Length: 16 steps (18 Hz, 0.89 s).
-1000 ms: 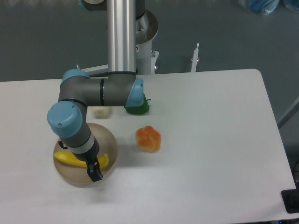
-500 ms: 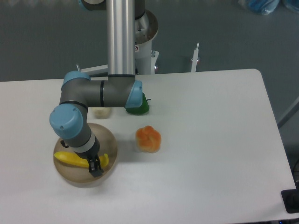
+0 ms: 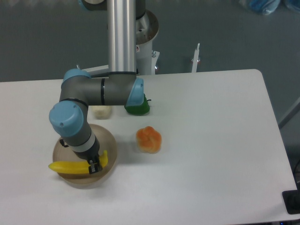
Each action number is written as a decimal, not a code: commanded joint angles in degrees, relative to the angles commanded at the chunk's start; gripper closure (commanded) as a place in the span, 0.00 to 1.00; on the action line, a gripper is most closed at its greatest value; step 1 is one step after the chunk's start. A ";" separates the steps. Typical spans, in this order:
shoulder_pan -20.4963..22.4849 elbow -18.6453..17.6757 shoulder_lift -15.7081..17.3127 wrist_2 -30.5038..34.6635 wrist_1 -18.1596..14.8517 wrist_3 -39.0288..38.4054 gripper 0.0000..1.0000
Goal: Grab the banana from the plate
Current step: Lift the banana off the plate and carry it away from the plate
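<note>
My gripper [image 3: 95, 165] clamped on the banana [image 3: 70, 166] near its right end, banana over the beige plate [image 3: 107, 145], left tip jutting past the rim, orange lobed fruit [image 3: 149, 139] to the right, green fruit [image 3: 138, 108] behind the arm.

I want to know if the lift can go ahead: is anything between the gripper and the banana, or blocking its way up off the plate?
Nothing visible is. The gripper is already at the banana, right of its middle, over the plate. The orange fruit and green item sit apart on the table, clear of the plate.
</note>
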 joint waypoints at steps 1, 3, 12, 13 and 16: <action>0.70 0.00 1.67 0.09 -0.35 0.00 1.00; 3.60 0.00 4.66 0.18 -0.53 0.00 1.00; 18.80 4.20 6.18 -3.77 -7.37 0.18 1.00; 20.29 5.78 4.77 -4.74 -8.08 0.18 1.00; 25.73 11.49 0.12 -8.07 -11.58 0.70 1.00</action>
